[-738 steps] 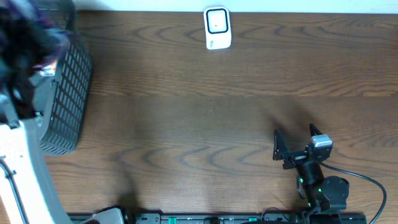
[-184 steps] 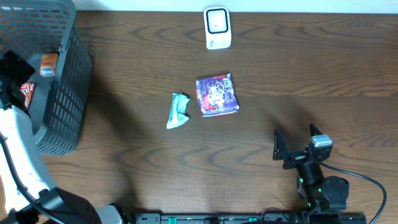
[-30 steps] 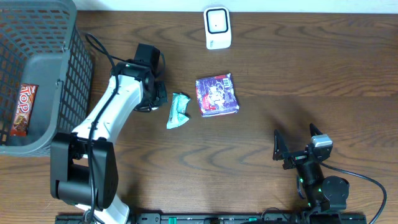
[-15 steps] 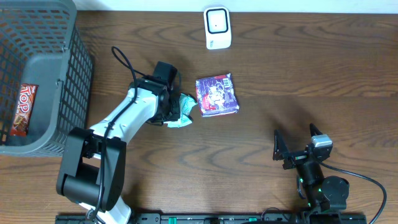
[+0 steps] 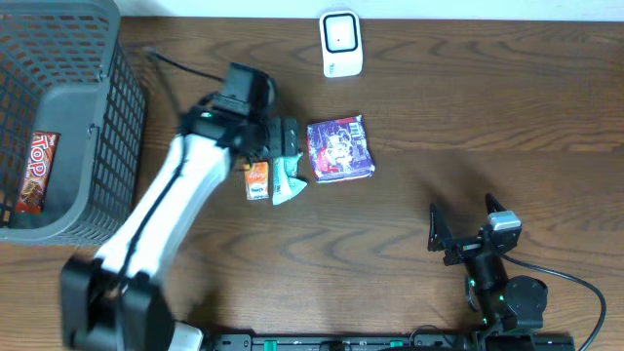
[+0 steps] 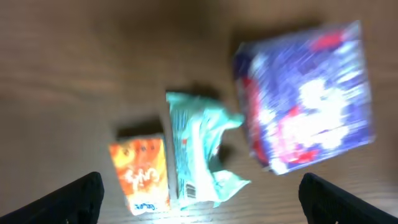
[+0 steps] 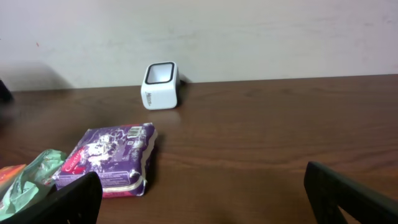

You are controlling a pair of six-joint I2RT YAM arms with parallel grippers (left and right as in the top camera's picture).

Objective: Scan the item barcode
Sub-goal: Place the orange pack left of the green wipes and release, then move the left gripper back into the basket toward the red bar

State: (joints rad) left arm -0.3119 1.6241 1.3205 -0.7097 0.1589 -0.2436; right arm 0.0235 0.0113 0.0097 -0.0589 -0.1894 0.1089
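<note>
The left gripper (image 5: 280, 136) hangs over the middle of the table (image 5: 439, 107) with its fingers spread wide and nothing between them. In the left wrist view the two fingertips (image 6: 81, 194) sit at the lower corners of the picture, far apart.

Three packets lie flat on the wood beneath it. A small orange packet (image 5: 256, 180) lies on the left, touching or just beside a crumpled green packet (image 5: 287, 179). A larger purple packet (image 5: 339, 149) lies just to the right of the green one. The wrist picture is blurred, so the print cannot be read. A small dark mark at the near end of the green packet may be a barcode, but I cannot be sure.

The white scanner (image 5: 341, 44) stands at the far edge of the table, well apart from the packets, with its dark window facing the table. A grey basket (image 5: 107, 127) sits at the left end with a candy bar (image 5: 34, 171) in it.

The right gripper (image 5: 464, 220) rests near the front right of the table, fingers spread and empty, well apart from the packets.
</note>
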